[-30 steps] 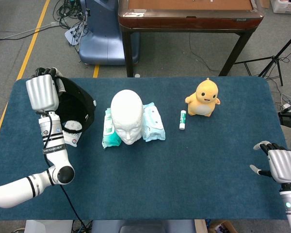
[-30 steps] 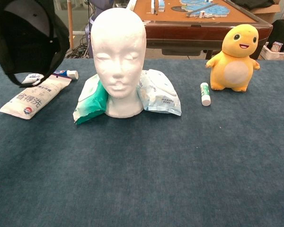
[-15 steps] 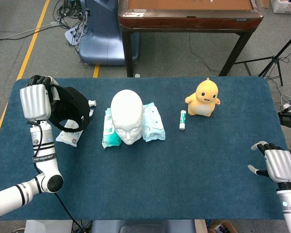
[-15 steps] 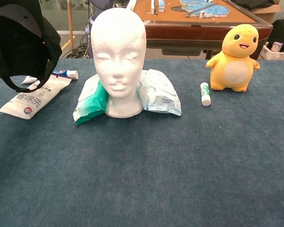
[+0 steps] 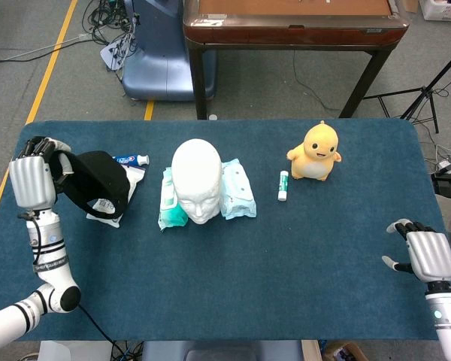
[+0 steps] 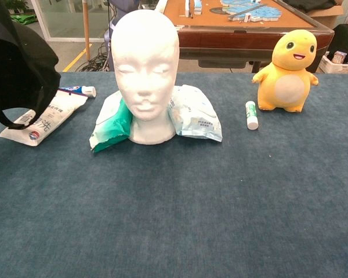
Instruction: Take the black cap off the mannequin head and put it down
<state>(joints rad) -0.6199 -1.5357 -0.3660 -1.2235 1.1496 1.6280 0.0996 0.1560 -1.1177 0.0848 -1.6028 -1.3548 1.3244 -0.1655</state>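
The white mannequin head [image 5: 198, 179] [image 6: 146, 69] stands bare at the table's middle, propped between two wipe packs. The black cap [image 5: 94, 180] [image 6: 20, 69] hangs in the air at the far left, above a white packet, gripped by my left hand [image 5: 32, 180]. In the chest view the cap dangles with its strap loop near the table, and the hand itself is out of frame. My right hand [image 5: 428, 254] hovers at the table's right front corner, fingers spread, holding nothing.
A white packet [image 6: 37, 119] and a small tube [image 6: 75, 90] lie under the cap. Green [image 6: 111, 124] and light blue [image 6: 194, 116] wipe packs flank the head. A yellow plush toy [image 5: 317, 152] and a white-green stick [image 5: 283, 185] sit right of centre. A wooden table [image 5: 293, 22] stands behind.
My left hand has carried the cap further left and lower, away from the mannequin head. The right hand has barely shifted.
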